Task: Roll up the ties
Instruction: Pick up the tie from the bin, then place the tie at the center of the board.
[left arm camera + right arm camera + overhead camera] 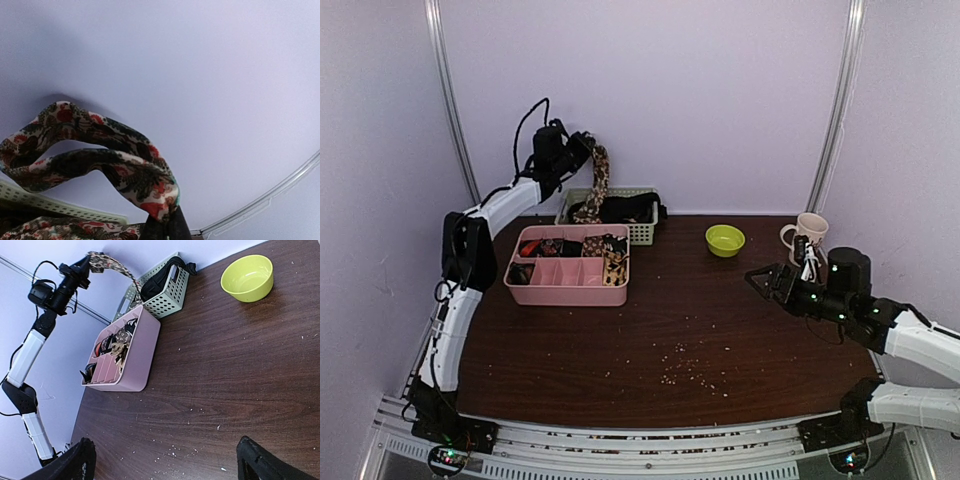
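Observation:
My left gripper (588, 146) is raised high over the green basket (642, 233) and is shut on a tan floral tie (597, 183). The tie hangs from the jaws down into the basket. In the left wrist view the tie (125, 170) loops up from the pinched end at the bottom edge. It also shows in the right wrist view (112, 264). A black tie (628, 208) lies in the basket. Rolled ties (614, 268) sit in the pink divided tray (565, 293). My right gripper (760, 279) is open and empty above the table's right side.
A yellow-green bowl (725, 240) sits at the back centre-right. A cream mug (807, 234) stands at the far right behind my right arm. Small crumbs (685, 371) lie scattered on the dark wood table (620, 360).

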